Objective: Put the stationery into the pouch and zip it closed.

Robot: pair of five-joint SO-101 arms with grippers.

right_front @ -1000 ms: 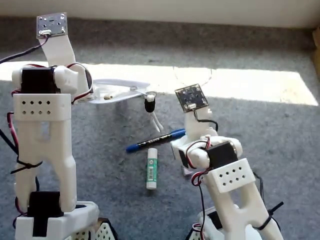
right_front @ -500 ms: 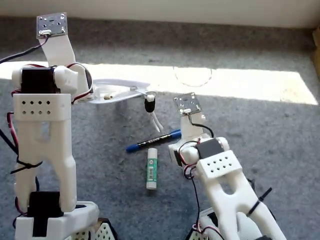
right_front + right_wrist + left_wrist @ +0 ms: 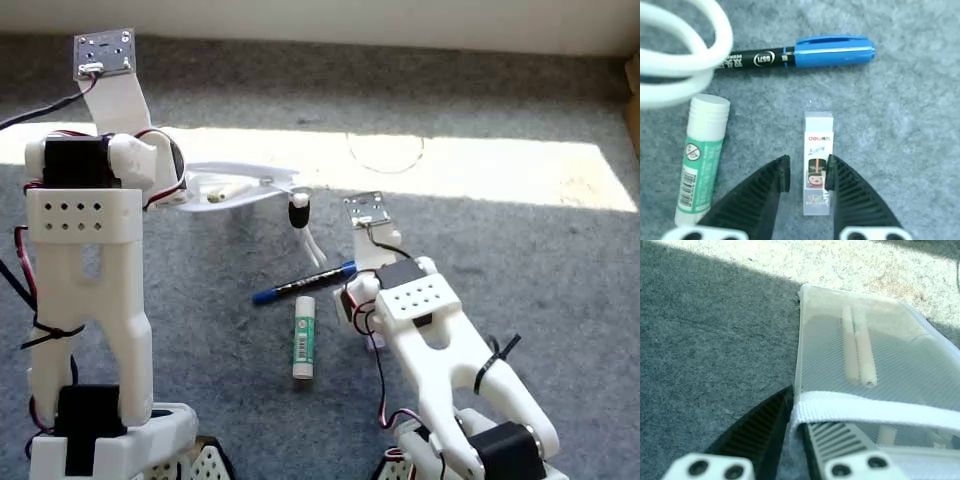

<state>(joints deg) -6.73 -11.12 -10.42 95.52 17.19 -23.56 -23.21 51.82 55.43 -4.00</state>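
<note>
High view, base layer: grey carpet [image 3: 560, 300], with a sunlit band across the 12 o'clock side.

Largest on it: left arm [image 3: 85, 250], upright at 9 o'clock of the scene, wrist out over the pouch [image 3: 235, 187]. Then right arm [image 3: 430, 320], at 4 o'clock, bent low over the loose items.

State of left gripper [image 3: 797, 412]: narrow, pinched on the pouch's white rim band, one jaw outside and the other under the mesh. Mouth looks held open.

State of right gripper [image 3: 806, 172]: part-open, jaws either side of the eraser [image 3: 818, 165]. One tip appears to touch its edge, the other sits just beside it. Nothing lifted.

Position of pouch: clear mesh, at 11 o'clock from the marker [image 3: 305, 282], well apart from it.

Position of marker: blue cap, black barrel, flat on the carpet, near the glue stick [image 3: 303, 337] at its 12 o'clock.

Position of glue stick: flat, white cap toward 12 o'clock.

Inside the pouch: two pale sticks [image 3: 857, 347], side by side.

Smallest: eraser, near the glue stick at its 3 o'clock.

Step in hand, by judgement: pickup of the eraser, grasp not yet closed.

Next move calls for closing squarely on the eraser's long sides, lifting clear, carrying toward 11 o'clock and releasing inside the held mouth. Left to do: marker, glue stick, zip.
</note>
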